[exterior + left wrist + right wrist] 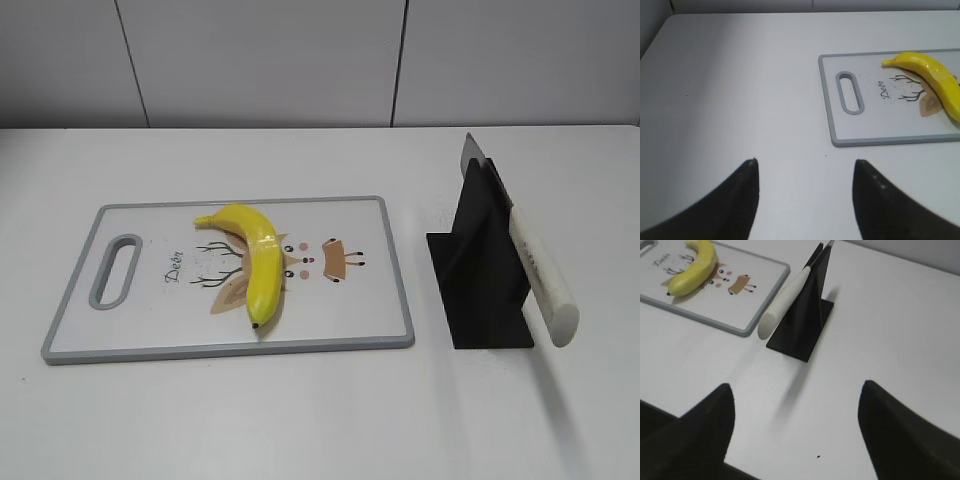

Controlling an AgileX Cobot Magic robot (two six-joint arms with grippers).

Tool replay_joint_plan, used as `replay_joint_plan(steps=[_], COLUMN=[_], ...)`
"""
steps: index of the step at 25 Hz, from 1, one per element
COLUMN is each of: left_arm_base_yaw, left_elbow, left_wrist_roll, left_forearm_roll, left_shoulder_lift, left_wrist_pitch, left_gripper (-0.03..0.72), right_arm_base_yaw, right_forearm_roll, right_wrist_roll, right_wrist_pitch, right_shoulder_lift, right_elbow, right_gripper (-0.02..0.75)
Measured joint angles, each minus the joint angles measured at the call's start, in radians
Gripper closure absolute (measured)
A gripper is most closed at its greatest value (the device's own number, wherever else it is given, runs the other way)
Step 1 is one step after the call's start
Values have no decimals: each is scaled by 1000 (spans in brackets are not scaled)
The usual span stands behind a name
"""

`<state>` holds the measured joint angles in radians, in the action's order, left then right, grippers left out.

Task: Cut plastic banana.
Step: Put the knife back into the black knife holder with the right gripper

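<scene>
Plastic banana (256,264) lies whole on cutting board (385,290), centre-left of white surface (300,410). Knife (540,275) leans in black stand (478,270) w/ handle angled out, prob. for easy pickup. Left claw (805,170) and right claw (795,395) both wide, empty, well apart from everything.

A white counter (300,420) meets a pale panelled wall (260,60) along its far edge. Toward the counter's left side lies a white cutting board (370,290) with a grey rim, a slotted handle and a cartoon deer print — lettering probably reading "Deer". Toward the right edge stands a black stand (480,270).
</scene>
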<state>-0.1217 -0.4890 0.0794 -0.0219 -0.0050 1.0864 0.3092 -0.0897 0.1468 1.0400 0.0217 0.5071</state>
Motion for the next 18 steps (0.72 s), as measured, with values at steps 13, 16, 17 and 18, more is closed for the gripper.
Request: replay_joint_plan(steps=[13, 16, 17, 18], left_arm_base_yaw=[1, 1, 1, 1], left_elbow=[0, 0, 0, 0], left_wrist_roll=[0, 0, 0, 0], left_forearm_roll=[-3, -3, -3, -3], left_shoulder_lift=[0, 0, 0, 0], left_wrist_pitch=[0, 0, 0, 0], left_gripper=[136, 136, 136, 136], right_arm_base_yaw=[-236, -242, -242, -242], right_forearm_roll=[-23, -23, -23, -23], right_wrist_roll=[-1, -1, -1, -1], right_wrist_pitch=[2, 2, 2, 2], right_shoulder_lift=[-27, -27, -27, -27], right_elbow=[0, 0, 0, 0], right_gripper=[150, 150, 150, 150])
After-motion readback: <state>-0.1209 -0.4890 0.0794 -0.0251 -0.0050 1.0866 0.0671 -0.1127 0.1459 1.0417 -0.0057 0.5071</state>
